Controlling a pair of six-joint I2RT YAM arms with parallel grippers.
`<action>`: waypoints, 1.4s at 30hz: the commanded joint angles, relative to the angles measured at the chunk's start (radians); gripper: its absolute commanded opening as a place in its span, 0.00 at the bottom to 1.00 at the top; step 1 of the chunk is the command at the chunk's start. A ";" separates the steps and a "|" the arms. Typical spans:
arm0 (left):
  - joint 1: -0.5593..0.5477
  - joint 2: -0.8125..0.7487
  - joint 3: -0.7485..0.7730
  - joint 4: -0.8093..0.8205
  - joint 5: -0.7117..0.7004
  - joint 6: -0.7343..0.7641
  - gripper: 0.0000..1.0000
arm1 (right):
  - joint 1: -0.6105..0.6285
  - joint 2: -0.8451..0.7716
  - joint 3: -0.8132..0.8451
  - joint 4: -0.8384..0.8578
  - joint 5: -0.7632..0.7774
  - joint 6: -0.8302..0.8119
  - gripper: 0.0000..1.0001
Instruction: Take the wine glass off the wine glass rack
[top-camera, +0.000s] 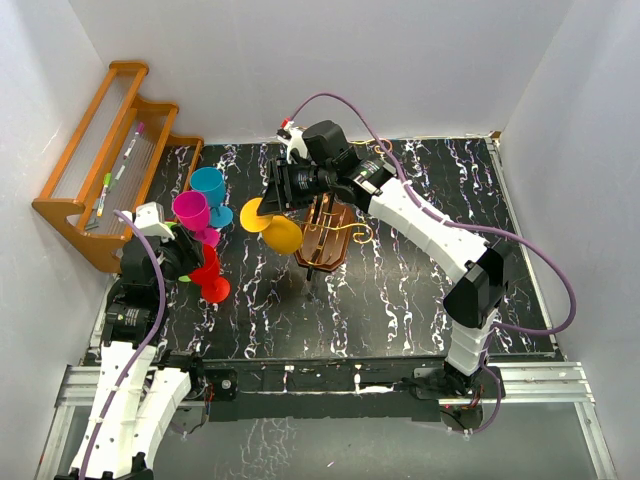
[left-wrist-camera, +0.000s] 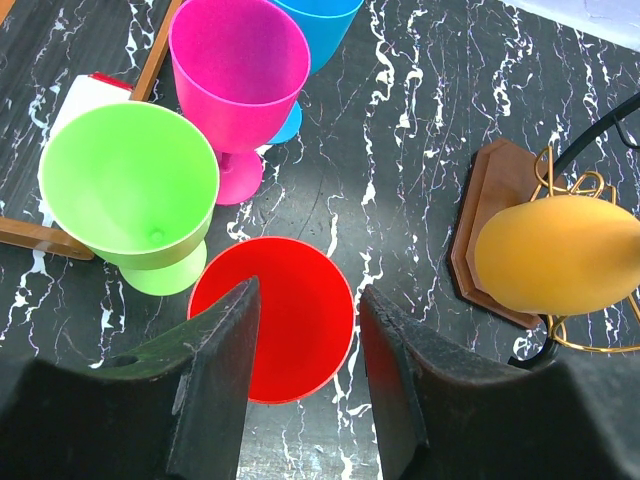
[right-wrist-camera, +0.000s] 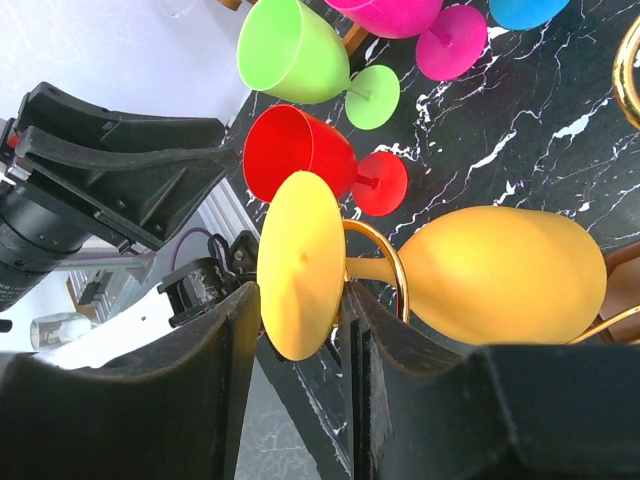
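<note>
Toward the near left corner of the table (top-camera: 420, 300), the left gripper (left-wrist-camera: 307, 300) is held above the red glass (right-wrist-camera: 295, 150), its jaws apart and nothing taken between them. Just beyond, the green glass (left-wrist-camera: 130, 185), the pink glass (left-wrist-camera: 240, 60) and the blue glass (top-camera: 208, 185) are grouped upright along the left edge. At the middle of the surface stands the wine glass rack (left-wrist-camera: 490, 220), and the yellow wine glass (right-wrist-camera: 500, 275) is hung sideways on it, its stem lodged in a gold wire arm (right-wrist-camera: 385, 250). The right gripper (right-wrist-camera: 302, 292) is set at the glass's foot, one finger on each side of the disc; whether the foot is pinched cannot be told. The task is judged barely begun: the grip is to be secured, the stem slid out of the curl and the glass carried clear. By the far left corner a stepped wooden shelf (top-camera: 100, 170) is seen.
</note>
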 joint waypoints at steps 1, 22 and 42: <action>0.002 -0.003 -0.004 0.012 0.006 0.008 0.43 | 0.006 -0.003 0.026 0.070 -0.027 0.008 0.39; 0.002 0.005 -0.006 0.009 0.004 0.005 0.43 | -0.007 -0.048 -0.047 0.243 -0.002 0.077 0.08; 0.002 0.024 -0.005 0.003 -0.005 -0.001 0.43 | -0.097 -0.258 -0.296 0.488 -0.057 0.186 0.08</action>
